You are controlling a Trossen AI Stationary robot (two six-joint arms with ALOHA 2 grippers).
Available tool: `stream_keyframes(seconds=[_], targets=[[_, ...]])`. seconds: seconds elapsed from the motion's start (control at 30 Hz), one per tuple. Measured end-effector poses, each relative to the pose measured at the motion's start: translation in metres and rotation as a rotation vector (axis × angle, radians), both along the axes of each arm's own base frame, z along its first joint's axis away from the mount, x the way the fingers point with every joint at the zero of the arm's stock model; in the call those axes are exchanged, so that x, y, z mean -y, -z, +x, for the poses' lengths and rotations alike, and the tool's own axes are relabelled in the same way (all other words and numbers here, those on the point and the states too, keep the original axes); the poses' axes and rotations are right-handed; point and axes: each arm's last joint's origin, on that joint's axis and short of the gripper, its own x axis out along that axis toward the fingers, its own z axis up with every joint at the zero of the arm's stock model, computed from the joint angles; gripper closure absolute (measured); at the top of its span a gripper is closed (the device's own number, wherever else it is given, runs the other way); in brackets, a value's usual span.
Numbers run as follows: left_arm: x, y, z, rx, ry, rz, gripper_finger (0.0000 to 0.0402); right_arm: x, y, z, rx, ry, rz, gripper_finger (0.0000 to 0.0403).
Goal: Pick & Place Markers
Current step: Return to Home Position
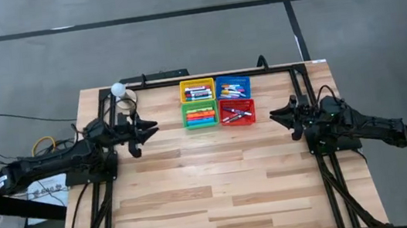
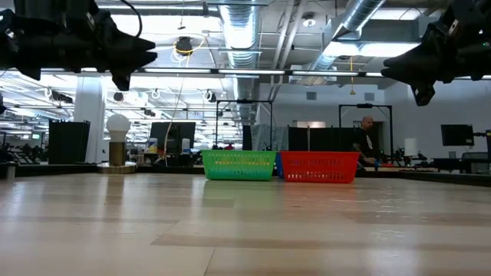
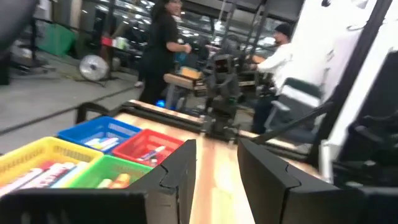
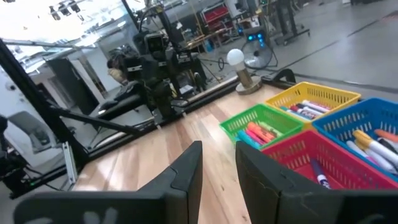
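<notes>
The markers lie inside four small mesh baskets set in a square at the table's far middle: a yellow basket (image 1: 196, 84), a blue one (image 1: 232, 80), a green one (image 1: 201, 124) and a red one (image 1: 238, 122). Orange and pink markers (image 4: 258, 133) fill the green basket, and dark and white ones (image 4: 309, 109) the yellow. My left gripper (image 1: 151, 127) (image 3: 216, 168) hangs open and empty to the left of the baskets. My right gripper (image 1: 275, 114) (image 4: 219, 168) hangs open and empty to their right. The low view shows both raised well above the tabletop.
A white ball-shaped lamp on a small stand (image 1: 117, 88) (image 2: 117, 138) sits near the far left corner. A black frame rail (image 1: 214, 74) runs along the far edge behind the baskets. Bare wood (image 1: 221, 190) stretches across the near half. People (image 3: 163, 43) are in the room beyond.
</notes>
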Motion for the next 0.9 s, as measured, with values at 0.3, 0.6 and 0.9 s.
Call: stream_keyframes(seconds=[0.3, 0.6, 0.9], targets=[[0.0048, 0.0034, 0.0055, -0.023, -0.121, 0.036, 0.0284, 0.0014, 0.0047, -0.0006, -0.058, 0.032, -0.038, 0.0317], [0.0046, 0.0027, 0.0054, -0.015, -0.125, 0.029, 0.0284, 0.0006, 0.0055, -0.0005, -0.059, 0.023, -0.005, 0.0317], [0.0055, 0.0016, 0.0050, -0.004, -0.119, 0.030, 0.0284, 0.0006, 0.0056, -0.0005, -0.050, 0.026, 0.047, 0.0317]])
